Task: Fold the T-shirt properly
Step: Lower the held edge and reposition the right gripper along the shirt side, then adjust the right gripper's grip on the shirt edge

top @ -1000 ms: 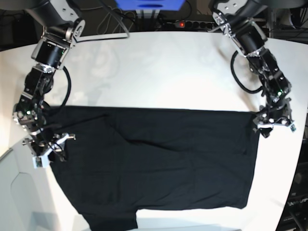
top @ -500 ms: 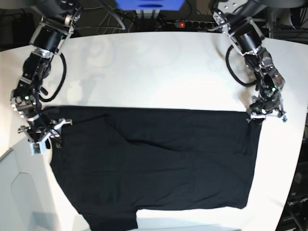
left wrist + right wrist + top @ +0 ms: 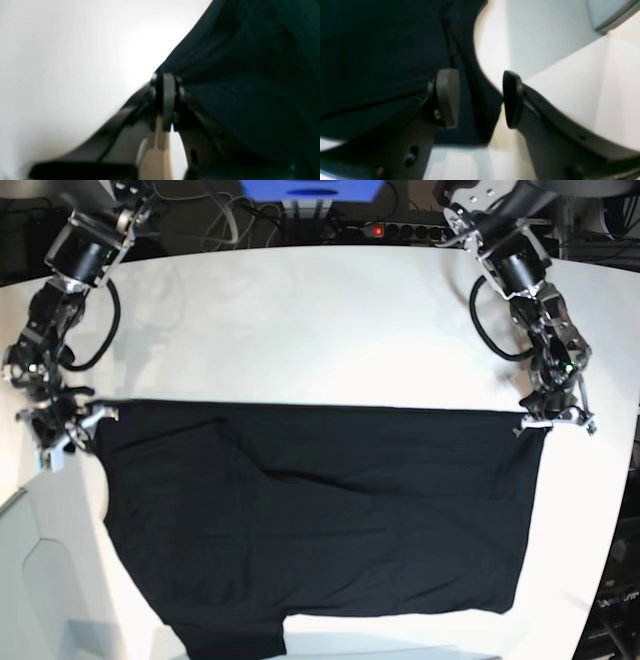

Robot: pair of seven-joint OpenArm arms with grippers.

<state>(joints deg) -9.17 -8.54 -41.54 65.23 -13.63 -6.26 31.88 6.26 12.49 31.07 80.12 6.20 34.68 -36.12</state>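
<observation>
Left gripper (image 3: 163, 100): now clamped on T-shirt (image 3: 330, 520) at its upper-right corner in the base view. Right gripper (image 3: 481, 100): jaws apart around the upper-left corner, shifted leftward; that grip remains before folding. Shirt spans lower centre.

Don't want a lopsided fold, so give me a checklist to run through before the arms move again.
1. Left gripper closed on the T-shirt: ok, fabric is pinched at a corner.
2. Right gripper gripping the opposite corner: not ok, jaws are apart with the corner between them, ungripped.
3. Shirt lying flat on the table: not ok, creases run across its left half in the base view.
4. Far edge roughly straight: ok.
5. Underside of the shirt free of snags: cannot tell.
</observation>
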